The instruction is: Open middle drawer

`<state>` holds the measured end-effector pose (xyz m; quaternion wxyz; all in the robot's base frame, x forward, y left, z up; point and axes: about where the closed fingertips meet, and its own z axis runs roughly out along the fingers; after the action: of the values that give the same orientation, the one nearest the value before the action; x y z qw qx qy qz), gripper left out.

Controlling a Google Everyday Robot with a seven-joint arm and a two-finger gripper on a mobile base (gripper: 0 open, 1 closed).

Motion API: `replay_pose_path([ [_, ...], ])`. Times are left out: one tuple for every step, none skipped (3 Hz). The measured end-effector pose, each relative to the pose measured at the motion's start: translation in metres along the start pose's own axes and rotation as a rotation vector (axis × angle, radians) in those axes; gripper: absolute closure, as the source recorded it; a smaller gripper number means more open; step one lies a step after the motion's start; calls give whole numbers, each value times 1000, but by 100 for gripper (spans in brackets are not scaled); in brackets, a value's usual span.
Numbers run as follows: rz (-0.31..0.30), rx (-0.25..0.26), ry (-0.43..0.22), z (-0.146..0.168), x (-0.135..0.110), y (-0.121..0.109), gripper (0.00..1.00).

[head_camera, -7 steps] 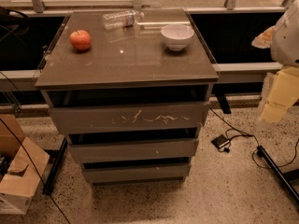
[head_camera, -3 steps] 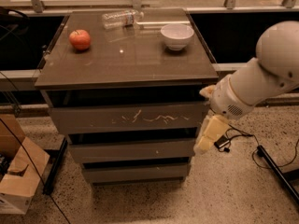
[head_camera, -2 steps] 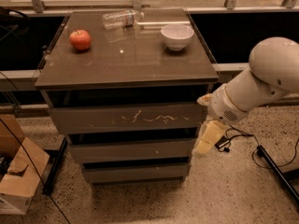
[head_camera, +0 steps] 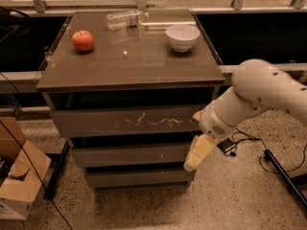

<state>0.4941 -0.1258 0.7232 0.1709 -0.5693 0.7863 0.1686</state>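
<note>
The camera view, the only one, looks down on a grey-brown cabinet (head_camera: 129, 63) with three drawer fronts. The middle drawer (head_camera: 129, 155) is the second front, plain and without a handle. It lies below the taller top drawer (head_camera: 96, 122), which bears white scratch marks, and above the lowest drawer (head_camera: 136, 178). It looks pushed in, with only dark slits above and below it.

The gripper (head_camera: 197, 153) hangs at the right end of the middle drawer, cream-coloured and pointing down and to the left. It overlaps the drawer's right edge, and its tip reaches the slit above the lowest front. It shows as a single pale block, though it is open; whether it touches the drawer front cannot be told. It holds nothing that can be seen. The white arm (head_camera: 261, 92) comes in from the right and is cut off by the frame edge; it covers the cabinet's right side.

On the top stand a red apple (head_camera: 83, 40) at the left and a white bowl (head_camera: 182, 36) at the right. A clear bottle (head_camera: 123, 19) lies on its side at the back. A cardboard box (head_camera: 21, 181) on the floor at the left is cut off by the frame.
</note>
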Motion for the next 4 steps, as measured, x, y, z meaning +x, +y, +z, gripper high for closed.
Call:
replay_pose_path([
  [25,-37,-24,60,10,-6,0],
  [74,-54,-88,113,24,-9,0],
  [119,-41,-168,157,34,-23,0],
  [160,-50,-231,202,45,-46,0],
])
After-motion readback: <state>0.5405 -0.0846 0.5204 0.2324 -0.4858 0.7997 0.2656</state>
